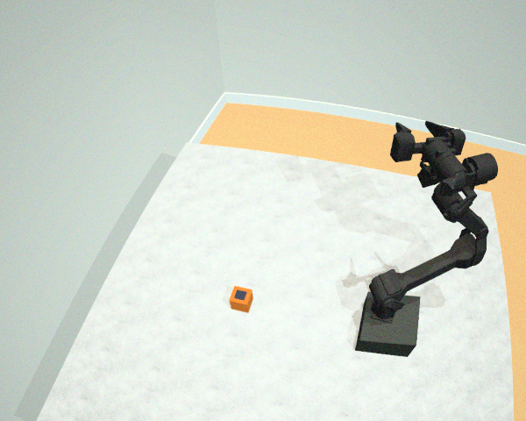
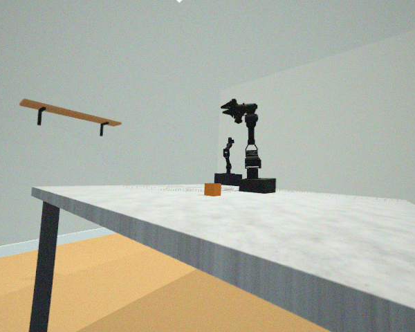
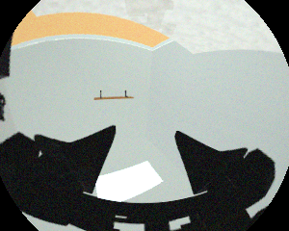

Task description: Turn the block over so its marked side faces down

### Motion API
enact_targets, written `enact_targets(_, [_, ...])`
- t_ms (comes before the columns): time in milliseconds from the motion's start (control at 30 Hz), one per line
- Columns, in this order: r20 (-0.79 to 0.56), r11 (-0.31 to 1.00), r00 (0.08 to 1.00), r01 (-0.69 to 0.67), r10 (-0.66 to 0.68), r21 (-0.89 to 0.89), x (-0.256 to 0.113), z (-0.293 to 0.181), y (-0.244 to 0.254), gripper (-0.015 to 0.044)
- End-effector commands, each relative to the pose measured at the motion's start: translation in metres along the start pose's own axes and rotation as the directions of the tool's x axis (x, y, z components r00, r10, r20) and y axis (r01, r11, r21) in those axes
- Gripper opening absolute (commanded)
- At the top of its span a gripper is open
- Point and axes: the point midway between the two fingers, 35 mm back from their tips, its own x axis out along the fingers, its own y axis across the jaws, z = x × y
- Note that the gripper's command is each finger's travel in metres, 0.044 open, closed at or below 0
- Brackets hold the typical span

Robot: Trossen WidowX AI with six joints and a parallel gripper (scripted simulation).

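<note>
The orange block point(image 1: 241, 304) point(image 2: 212, 189) rests flat on the white table point(image 1: 173, 253) point(image 2: 308, 225). Its marked side, with a dark square point(image 1: 240, 295), faces up in the top view. The mark does not show in the exterior view, and the block is not in the wrist view. My gripper point(image 1: 412, 123) point(image 2: 222, 109) point(image 3: 146, 131) is open with nothing between its fingers. It is raised high above table height, far from the block, with its fingers pointing roughly level.
My arm's dark base box point(image 1: 387, 332) point(image 2: 257, 185) stands on the table, to the right of the block. A second dark arm point(image 2: 226, 157) shows behind it in the exterior view. A wooden shelf point(image 2: 72, 113) point(image 3: 114, 98) is on the wall.
</note>
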Motion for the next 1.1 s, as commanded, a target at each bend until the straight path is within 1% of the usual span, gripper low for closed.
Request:
enact_targets(0, [-0.003,1.0,1.0,0.0,0.0,-0.007,0.0,-0.001,-0.001,0.0426])
enact_targets(33, [-0.011,1.0,1.0,-0.001,0.0,-0.027,0.0,-0.003,-0.004,0.044])
enact_targets(133, [-0.068,0.985,0.998,-0.007,-0.005,-0.171,-0.001,-0.018,-0.027,0.044])
enact_targets(233, [-0.146,0.923,0.989,-0.024,-0.035,-0.383,-0.002,-0.036,-0.066,0.044])
enact_targets(333, [-0.186,0.857,0.981,-0.044,-0.061,-0.513,-0.003,-0.045,-0.09,0.044])
enact_targets(433, [-0.23,0.716,0.968,-0.092,-0.098,-0.692,-0.003,-0.053,-0.122,0.044])
enact_targets(533, [-0.25,0.593,0.959,-0.123,-0.136,-0.796,-0.002,-0.057,-0.147,0.044])
enact_targets(600, [-0.255,0.467,0.949,-0.144,-0.184,-0.873,0.0,-0.058,-0.173,0.044])
enact_targets(700, [-0.239,0.196,0.931,-0.189,-0.275,-0.962,0.004,-0.053,-0.222,0.044])
enact_targets(800, [-0.187,-0.087,0.912,-0.233,-0.364,-0.969,0.01,-0.038,-0.27,0.044])
enact_targets(933, [-0.065,-0.429,0.882,-0.29,-0.466,-0.855,0.021,-0.005,-0.328,0.044])
enact_targets(1000, [0.011,-0.568,0.865,-0.32,-0.501,-0.758,0.027,0.016,-0.353,0.044])
enact_targets(1067, [0.076,-0.662,0.85,-0.347,-0.521,-0.664,0.033,0.036,-0.37,0.044])
